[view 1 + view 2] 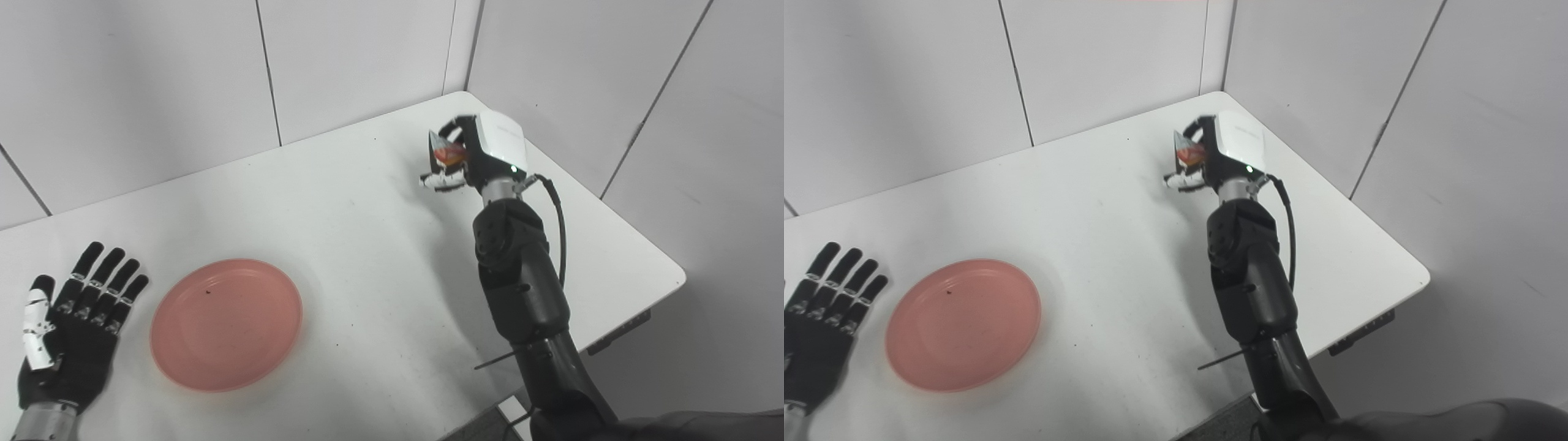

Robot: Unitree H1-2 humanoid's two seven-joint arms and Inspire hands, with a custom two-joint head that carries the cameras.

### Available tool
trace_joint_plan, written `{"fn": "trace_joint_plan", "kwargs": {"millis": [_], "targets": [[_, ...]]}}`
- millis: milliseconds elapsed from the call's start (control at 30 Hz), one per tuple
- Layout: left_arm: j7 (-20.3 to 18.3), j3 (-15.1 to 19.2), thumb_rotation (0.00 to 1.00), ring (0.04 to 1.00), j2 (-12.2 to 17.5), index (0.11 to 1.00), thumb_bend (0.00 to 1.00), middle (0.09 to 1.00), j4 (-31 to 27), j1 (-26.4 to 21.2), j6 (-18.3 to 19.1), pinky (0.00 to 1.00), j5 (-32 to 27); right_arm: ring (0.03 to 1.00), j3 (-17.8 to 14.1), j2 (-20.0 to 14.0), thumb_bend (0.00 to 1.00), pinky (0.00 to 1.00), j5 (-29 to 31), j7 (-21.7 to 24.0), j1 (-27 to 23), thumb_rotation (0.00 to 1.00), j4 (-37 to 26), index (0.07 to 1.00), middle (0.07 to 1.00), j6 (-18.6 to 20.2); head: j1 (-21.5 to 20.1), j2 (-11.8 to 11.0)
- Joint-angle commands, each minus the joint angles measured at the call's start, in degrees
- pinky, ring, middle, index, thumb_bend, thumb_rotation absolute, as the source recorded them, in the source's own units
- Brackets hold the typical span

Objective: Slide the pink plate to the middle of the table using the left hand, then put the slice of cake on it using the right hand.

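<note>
The pink plate (226, 323) lies flat on the white table (367, 245), near its front left part. My left hand (73, 318) lies flat and open on the table just left of the plate, not touching it. My right hand (471, 156) is at the far right of the table, raised above it, and shut on the slice of cake (447, 152), a small wedge with orange-red topping. The fingers hide most of the cake. The plate (963, 323), left hand (821, 318), right hand (1216, 153) and cake (1188, 153) also show in the right eye view.
The table stands in a corner of grey panelled walls (367, 55). Its right edge and rounded front right corner (674, 275) lie close to my right arm. A black cable (558, 220) loops beside the right wrist.
</note>
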Motion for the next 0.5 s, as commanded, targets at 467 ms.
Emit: {"fn": "trace_joint_plan", "kwargs": {"millis": [467], "targets": [[5.8,-3.71,1.0,0.886,-3.4,0.875,0.38,0.883,-1.64,4.45,2.1,0.89,4.99,0.382,6.89,2.32,0.52,0.3,-3.83,7.6,-4.1,0.0,-6.49,0.538,0.439,-0.25,8.38,0.76]]}}
